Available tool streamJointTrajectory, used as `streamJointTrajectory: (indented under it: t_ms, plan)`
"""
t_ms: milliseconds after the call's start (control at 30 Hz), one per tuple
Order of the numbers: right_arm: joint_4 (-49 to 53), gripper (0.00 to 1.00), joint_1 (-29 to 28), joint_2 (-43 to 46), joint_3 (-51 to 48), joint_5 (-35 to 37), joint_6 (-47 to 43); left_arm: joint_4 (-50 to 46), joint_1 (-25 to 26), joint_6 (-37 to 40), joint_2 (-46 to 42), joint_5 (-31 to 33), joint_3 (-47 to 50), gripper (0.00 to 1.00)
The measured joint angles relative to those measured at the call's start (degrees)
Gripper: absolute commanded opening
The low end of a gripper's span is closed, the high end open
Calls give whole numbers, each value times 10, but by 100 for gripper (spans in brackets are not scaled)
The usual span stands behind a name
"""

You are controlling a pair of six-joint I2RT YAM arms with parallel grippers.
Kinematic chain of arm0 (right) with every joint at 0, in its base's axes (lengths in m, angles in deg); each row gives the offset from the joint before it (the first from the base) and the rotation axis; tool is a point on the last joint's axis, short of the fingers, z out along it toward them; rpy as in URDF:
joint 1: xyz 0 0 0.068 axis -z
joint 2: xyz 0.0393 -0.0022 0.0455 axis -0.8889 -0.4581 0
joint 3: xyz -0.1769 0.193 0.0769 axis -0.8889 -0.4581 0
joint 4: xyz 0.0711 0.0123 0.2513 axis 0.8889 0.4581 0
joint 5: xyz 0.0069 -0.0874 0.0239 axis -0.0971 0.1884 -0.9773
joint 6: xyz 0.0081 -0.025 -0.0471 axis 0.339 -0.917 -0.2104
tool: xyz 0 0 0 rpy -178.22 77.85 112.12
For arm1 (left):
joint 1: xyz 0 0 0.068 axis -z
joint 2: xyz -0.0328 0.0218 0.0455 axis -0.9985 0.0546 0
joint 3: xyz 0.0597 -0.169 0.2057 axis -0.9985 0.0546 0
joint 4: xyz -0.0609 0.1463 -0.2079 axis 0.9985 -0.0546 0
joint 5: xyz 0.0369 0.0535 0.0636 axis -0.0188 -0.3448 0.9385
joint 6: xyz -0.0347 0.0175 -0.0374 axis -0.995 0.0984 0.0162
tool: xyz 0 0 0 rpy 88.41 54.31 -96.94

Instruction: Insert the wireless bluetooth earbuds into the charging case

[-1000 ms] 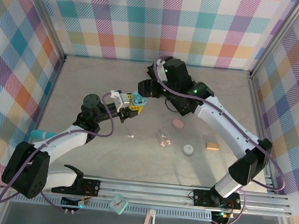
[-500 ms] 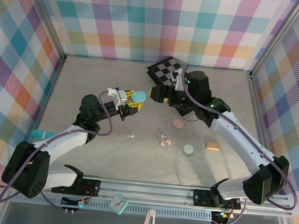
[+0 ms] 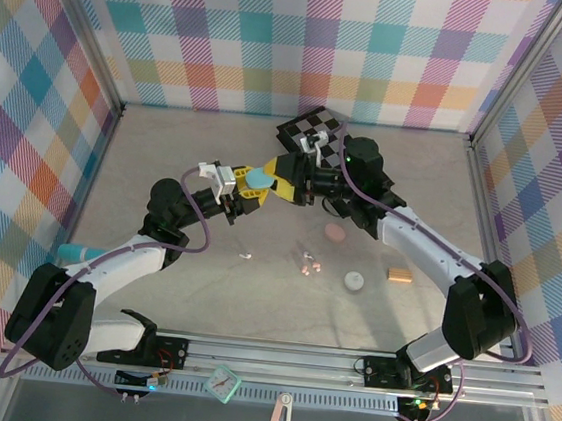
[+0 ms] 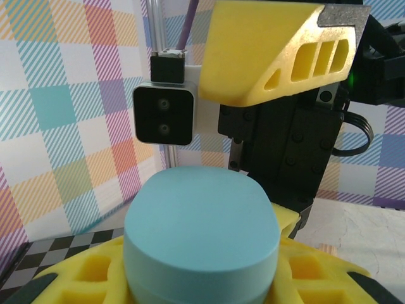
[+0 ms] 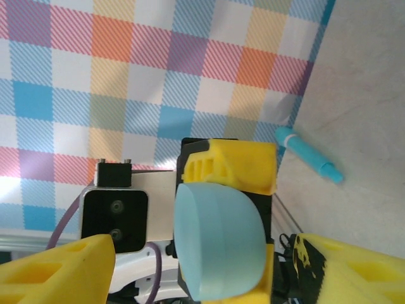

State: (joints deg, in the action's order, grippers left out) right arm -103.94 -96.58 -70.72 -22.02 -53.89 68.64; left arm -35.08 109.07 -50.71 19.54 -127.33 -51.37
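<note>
Left claw [image 3: 253, 187] pinching the pale blue charging case [image 3: 260, 179], lid shut. Right claw [image 3: 277, 178] spread wide, fingers straddling the case; contact unclear. Earbuds [image 3: 308, 265] loose on table [image 3: 157, 147], below pink case [image 3: 335, 232].

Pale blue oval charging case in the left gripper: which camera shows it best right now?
Left wrist view: the pale blue oval plastic charging case sits large and central, its rounded top plain. The right wrist view shows it smaller, between yellow fingers; the top external view gives a small blue oval.
</note>
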Motion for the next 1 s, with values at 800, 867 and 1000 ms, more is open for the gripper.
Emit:
streamJointTrajectory:
  t_ms: [800, 867, 1000]
  plan:
    - [-40, 14, -4, -27, 0, -5, 28, -9, 0, 8, -1, 11, -3, 78]
    - [-23, 15, 0, -27, 0, 5, 14, -20, 0, 9, -6, 22, -2, 91]
    - [55, 15, 10, -27, 6, 44, -45, -64, 0, 30, -44, 48, 12, 100]
